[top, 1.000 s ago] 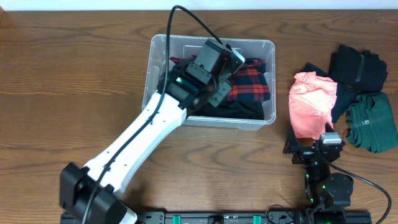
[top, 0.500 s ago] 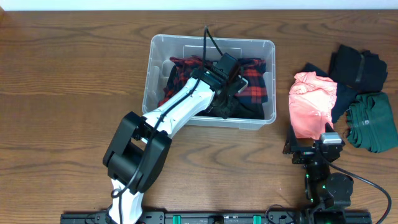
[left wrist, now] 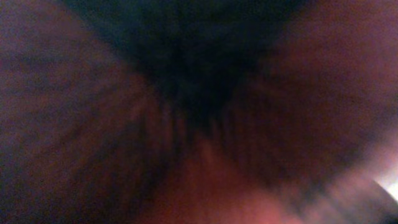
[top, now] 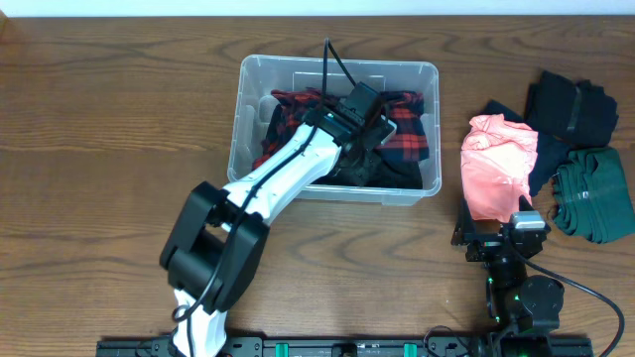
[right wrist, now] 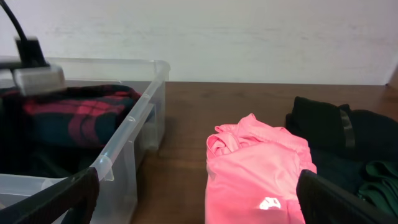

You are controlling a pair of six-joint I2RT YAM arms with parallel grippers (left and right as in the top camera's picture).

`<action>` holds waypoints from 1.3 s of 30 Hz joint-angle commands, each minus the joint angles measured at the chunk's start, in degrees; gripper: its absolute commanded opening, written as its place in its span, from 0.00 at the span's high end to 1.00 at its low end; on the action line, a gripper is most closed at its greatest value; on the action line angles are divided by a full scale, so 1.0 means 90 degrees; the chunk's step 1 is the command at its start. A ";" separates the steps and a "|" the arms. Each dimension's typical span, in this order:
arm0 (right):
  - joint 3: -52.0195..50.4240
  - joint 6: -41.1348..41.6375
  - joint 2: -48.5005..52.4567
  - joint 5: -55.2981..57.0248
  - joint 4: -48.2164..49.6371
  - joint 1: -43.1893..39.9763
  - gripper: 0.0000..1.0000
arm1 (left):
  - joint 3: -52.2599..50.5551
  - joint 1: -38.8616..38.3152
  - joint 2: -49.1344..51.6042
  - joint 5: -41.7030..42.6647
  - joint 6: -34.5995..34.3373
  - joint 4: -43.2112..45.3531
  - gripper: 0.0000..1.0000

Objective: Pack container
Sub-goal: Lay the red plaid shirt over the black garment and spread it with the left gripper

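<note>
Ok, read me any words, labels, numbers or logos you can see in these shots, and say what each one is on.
No text reads clearly in any view.
White mark on the pink garment: too small and blurred to read.
Container: no label shows; clothes cover its bottom.
Left wrist view: all blur, nothing legible.

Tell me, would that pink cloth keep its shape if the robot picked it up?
Probably not: the pink cloth lies crumpled in soft folds, so it would likely sag from wherever it is pinched. It looks thin, so probably light. Pushed, it should bunch or slide on the table, not roll.
</note>
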 commanded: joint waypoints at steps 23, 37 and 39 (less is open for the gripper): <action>-0.0019 0.0066 -0.0022 0.0000 -0.0012 0.0049 0.01 | 0.0107 0.0010 -0.1418 -0.1547 -0.0061 0.1112 0.94; -0.0019 0.0066 -0.0022 -0.0002 -0.0012 0.0049 0.01 | 0.0107 0.0007 0.0410 -0.1681 -0.1552 0.0862 0.94; -0.0019 0.0066 -0.0022 0.0000 -0.0012 0.0049 0.01 | 0.0107 0.0007 0.0418 -0.1678 -0.1744 0.0823 0.94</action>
